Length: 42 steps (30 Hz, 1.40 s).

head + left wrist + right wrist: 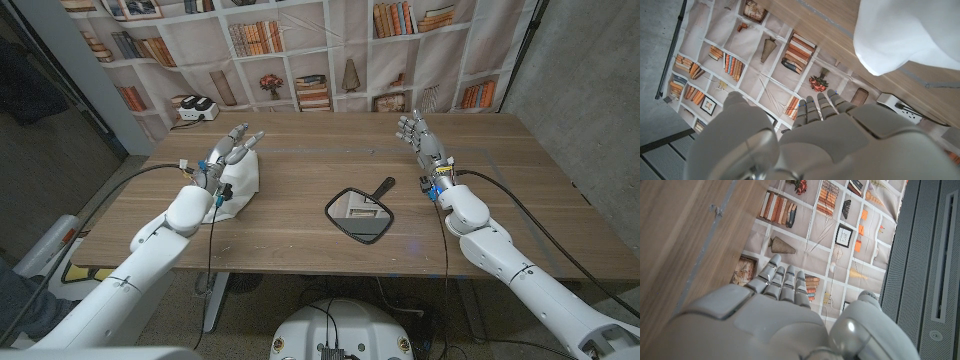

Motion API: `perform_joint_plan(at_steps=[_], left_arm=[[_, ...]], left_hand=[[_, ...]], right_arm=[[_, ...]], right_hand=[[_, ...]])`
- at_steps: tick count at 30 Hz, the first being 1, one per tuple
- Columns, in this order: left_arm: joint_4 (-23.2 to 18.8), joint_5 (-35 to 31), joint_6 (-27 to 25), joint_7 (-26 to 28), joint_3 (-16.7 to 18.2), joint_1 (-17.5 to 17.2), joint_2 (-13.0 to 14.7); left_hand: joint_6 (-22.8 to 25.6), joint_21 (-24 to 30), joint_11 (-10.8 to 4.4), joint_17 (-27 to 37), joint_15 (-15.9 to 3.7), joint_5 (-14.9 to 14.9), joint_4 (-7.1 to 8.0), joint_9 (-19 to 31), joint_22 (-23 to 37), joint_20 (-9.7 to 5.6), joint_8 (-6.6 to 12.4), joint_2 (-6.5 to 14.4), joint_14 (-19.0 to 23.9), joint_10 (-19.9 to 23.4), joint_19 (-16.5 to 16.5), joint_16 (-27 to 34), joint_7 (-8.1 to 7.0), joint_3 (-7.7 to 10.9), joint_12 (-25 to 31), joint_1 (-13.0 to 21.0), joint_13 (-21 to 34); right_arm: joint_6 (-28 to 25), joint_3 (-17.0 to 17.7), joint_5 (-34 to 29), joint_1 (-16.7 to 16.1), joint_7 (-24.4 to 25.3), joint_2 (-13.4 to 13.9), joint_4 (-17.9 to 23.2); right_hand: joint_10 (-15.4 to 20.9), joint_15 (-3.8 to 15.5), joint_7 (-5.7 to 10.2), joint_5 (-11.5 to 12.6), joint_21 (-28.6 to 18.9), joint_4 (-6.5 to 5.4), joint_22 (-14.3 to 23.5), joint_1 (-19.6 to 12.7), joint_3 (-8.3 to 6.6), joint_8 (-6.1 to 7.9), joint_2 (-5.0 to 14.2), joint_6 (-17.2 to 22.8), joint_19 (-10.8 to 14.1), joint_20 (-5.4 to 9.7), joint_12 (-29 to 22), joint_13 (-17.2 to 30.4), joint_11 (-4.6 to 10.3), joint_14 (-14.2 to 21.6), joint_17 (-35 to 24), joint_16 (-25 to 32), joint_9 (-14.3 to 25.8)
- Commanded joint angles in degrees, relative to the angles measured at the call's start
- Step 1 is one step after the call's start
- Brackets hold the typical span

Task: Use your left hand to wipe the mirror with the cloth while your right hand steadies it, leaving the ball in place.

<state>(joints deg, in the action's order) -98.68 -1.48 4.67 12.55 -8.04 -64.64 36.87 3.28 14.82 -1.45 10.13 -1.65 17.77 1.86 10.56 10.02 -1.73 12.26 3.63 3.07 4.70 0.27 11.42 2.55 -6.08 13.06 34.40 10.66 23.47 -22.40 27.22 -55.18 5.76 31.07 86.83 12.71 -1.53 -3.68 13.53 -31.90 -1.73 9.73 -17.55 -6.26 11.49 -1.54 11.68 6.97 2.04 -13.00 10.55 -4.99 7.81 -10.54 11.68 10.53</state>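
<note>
While both hands [232, 150] [414, 133] hover open, empty | one mirror [359, 215] | one cloth [238, 182]

white cloth [240, 178], black-framed mirror [359, 215], brown wood-grain table [300, 160], white arms, grey fingers [238, 140]

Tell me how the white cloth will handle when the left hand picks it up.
The white cloth will probably be floppy: it lies rumpled on the table, and in the left wrist view its edge curves in soft folds. It looks thin, so likely light. It may drape and bunch in the left hand rather than hold a flat wiping face.
</note>
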Motion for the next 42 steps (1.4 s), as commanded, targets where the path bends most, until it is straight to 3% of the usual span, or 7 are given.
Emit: perform_joint_plan(at_steps=[1, 10, 16, 18, 32, 42], left_arm=[[-3.91, -6.80, -7.07, 4.40, -1.48, -1.29, 3.89], [-8.54, -12.97, -16.18, 5.94, -2.63, -2.13, 6.47], [-9.69, -14.46, -19.40, 6.01, -2.72, -2.31, 7.11], [-10.37, -14.96, -21.06, 5.49, -2.77, -2.30, 7.45], [-14.35, -17.95, -29.80, 0.97, -3.26, -2.36, 9.83], [-18.05, -20.55, -37.56, -4.65, -3.78, -2.55, 12.63]], left_hand=[[0.34, -0.26, -0.45, 0.13, -0.42, 0.17, -0.57, 0.06, 0.08, -2.99, 0.05, 0.21, 0.47, 0.36, -0.49, -0.03, -0.34, 0.07, -0.33, 0.85, 0.07], [1.13, -0.67, -0.85, 0.11, -0.56, 0.32, -1.29, 0.07, 0.08, -3.24, 0.18, 0.30, 0.63, 0.47, -0.56, -0.15, -0.57, 0.34, -0.52, 2.23, 0.08], [2.27, -0.71, -0.91, 0.10, -1.34, 0.42, -2.04, 0.08, 0.09, -3.52, 0.35, 0.37, 1.98, 1.92, 0.49, 0.13, -0.89, 0.56, -0.25, 3.70, 0.09], [3.29, -0.67, -1.68, 0.14, -1.61, 0.45, -2.47, 0.10, 0.11, -3.61, 0.52, 0.43, 3.47, 3.14, 1.49, 0.44, -1.23, 0.64, -0.05, 4.57, 0.12], [5.58, -0.84, -2.27, 0.16, -2.05, 0.48, -3.23, 0.11, 0.13, -3.59, 0.86, 0.54, 5.05, 5.03, 2.83, 0.45, -1.56, 0.76, 0.09, 6.17, 0.16], [8.07, -0.88, -2.28, 0.12, -2.26, 0.43, -4.99, 0.11, 0.11, -3.23, 1.16, -0.36, 7.61, 7.61, 4.82, 0.68, -1.82, 0.85, 0.38, 9.09, 0.22]], right_arm=[[-0.29, -0.19, -0.34, -0.07, 0.85, -0.25, -0.06], [-0.82, -0.37, 0.39, 0.51, 0.59, -0.78, -0.95], [-0.90, -0.43, 0.51, 0.61, 0.67, -0.98, -1.25], [-0.91, -0.48, 0.63, 0.75, 0.58, -1.11, -1.48], [-2.22, -1.14, 0.91, 1.83, 0.37, -1.69, -2.34], [-2.87, -1.74, 0.71, 2.18, 0.48, -2.07, -2.38]], right_hand=[[0.44, -0.26, -0.01, -0.27, 0.38, 0.39, 0.25, -0.65, -0.15, 0.36, 0.22, 0.55, 0.48, 1.66, -0.10, 0.06, 0.08, 0.29, -0.08, 0.06, 0.28], [0.44, -0.27, -0.01, -0.31, 0.58, 0.43, 0.26, -0.68, -0.14, 0.32, 0.29, 0.58, 0.50, 1.57, -0.05, 0.07, 0.04, 0.29, -0.09, 0.00, 0.28], [0.46, -0.38, 0.01, -0.35, 0.71, 0.44, 0.26, -0.69, -0.13, 0.30, 0.34, 0.63, 0.52, 1.52, -0.03, 0.07, -0.02, 0.35, -0.09, -0.01, 0.28], [0.47, -0.32, -0.01, -0.36, 0.76, 0.45, 0.26, -0.69, -0.12, 0.29, 0.35, 0.64, 0.52, 1.52, -0.02, 0.07, -0.03, 0.35, -0.09, -0.03, 0.28], [0.60, -0.38, 0.35, -0.44, 1.10, 0.48, 0.28, -0.68, -0.07, 0.30, 0.45, 0.91, 0.61, 1.36, 0.00, 0.08, -0.11, 0.45, -0.11, -0.07, 0.29], [0.56, -0.42, 0.44, -0.50, 1.31, 0.48, 0.29, -0.65, -0.03, 0.25, 0.53, 0.97, 0.70, 1.30, 0.07, 0.08, -0.14, 0.54, -0.12, -0.09, 0.30]])
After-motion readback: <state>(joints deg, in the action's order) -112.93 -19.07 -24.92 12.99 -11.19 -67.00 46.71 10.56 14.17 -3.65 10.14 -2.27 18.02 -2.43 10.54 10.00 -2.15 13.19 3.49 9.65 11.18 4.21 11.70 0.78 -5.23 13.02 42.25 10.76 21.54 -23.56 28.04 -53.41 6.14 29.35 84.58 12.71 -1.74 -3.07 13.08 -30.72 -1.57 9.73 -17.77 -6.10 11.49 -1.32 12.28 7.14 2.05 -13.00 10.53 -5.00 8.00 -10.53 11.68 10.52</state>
